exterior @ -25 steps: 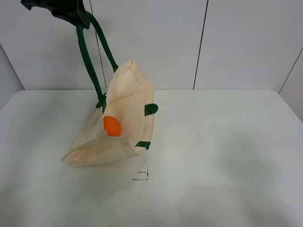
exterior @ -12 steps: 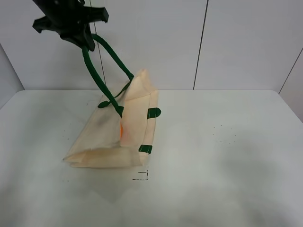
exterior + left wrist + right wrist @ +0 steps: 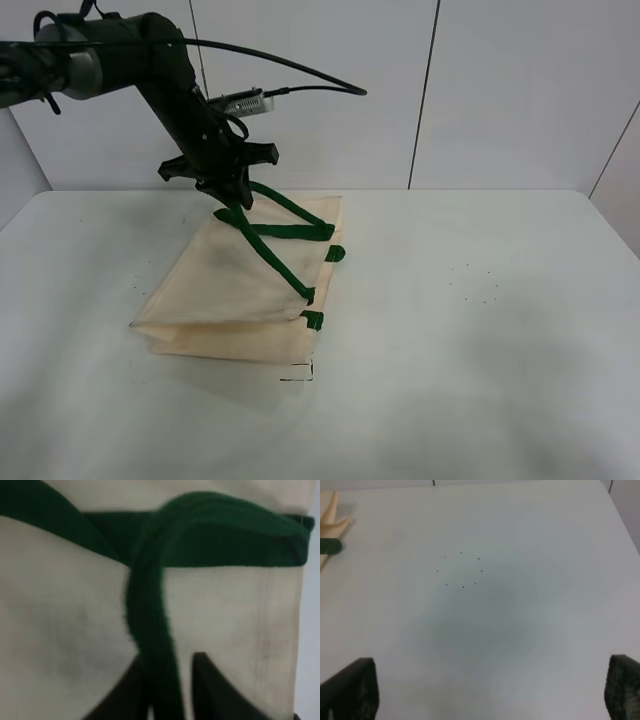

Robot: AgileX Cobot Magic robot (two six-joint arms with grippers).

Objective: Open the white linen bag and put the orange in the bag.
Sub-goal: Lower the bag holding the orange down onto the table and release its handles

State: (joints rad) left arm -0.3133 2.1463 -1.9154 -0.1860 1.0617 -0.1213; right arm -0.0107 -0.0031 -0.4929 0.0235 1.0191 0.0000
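white linen bag (image 3: 230, 285) is lying flat on the table (image 3: 480, 320), green handles (image 3: 290, 232) draped across it. left gripper (image 3: 232, 200) is pointing down, jaws slightly apart around one handle; right gripper (image 3: 487, 680) is gaping wide.

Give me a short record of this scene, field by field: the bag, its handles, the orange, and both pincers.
bag: white linen bag lies flattened on the table
handles: dark green straps lie across the bag's upper face
orange: not visible in any view
left pincer: at the bag's far edge, one strap running between its fingers; grip unclear
right pincer: open above the table, holding nothing, apart from the bag
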